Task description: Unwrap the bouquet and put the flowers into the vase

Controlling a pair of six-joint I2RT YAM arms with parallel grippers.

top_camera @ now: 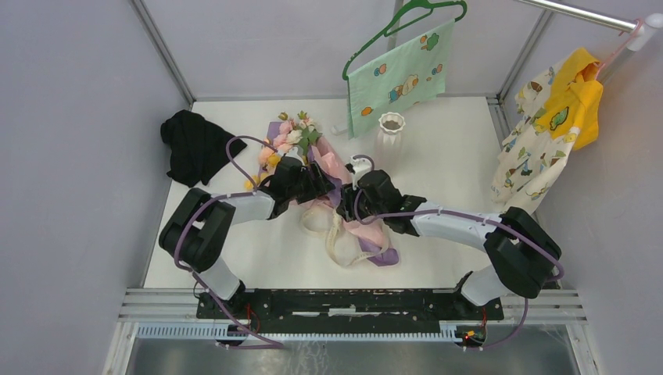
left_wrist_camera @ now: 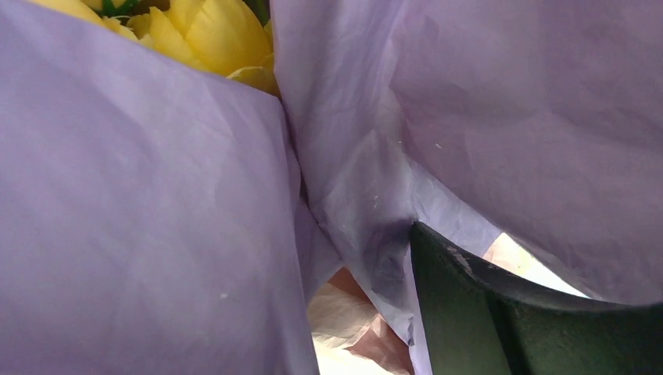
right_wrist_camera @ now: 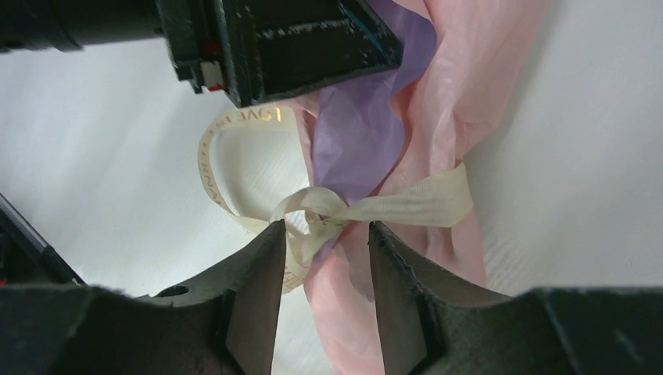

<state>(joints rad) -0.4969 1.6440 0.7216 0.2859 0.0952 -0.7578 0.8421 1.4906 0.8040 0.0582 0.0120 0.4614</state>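
Observation:
The bouquet (top_camera: 313,160) lies on the white table, its flowers (top_camera: 295,133) pointing to the far left and its pink and purple paper trailing to the near right. My left gripper (top_camera: 317,183) sits on its middle. Purple paper (left_wrist_camera: 141,219) bunches between the wide jaws, one finger (left_wrist_camera: 485,312) shows, and a yellow rose (left_wrist_camera: 207,31) peeks above. My right gripper (right_wrist_camera: 326,228) stands open with its tips at the knot of the cream ribbon (right_wrist_camera: 406,205), pink paper (right_wrist_camera: 461,86) beneath. The white ribbed vase (top_camera: 390,139) stands upright behind both grippers.
A black cloth (top_camera: 191,147) lies at the far left. A mint cloth on a green hanger (top_camera: 403,74) hangs behind the vase. A yellow-and-cream garment (top_camera: 551,129) hangs at the right. Loose ribbon loops (top_camera: 340,242) lie toward the near edge.

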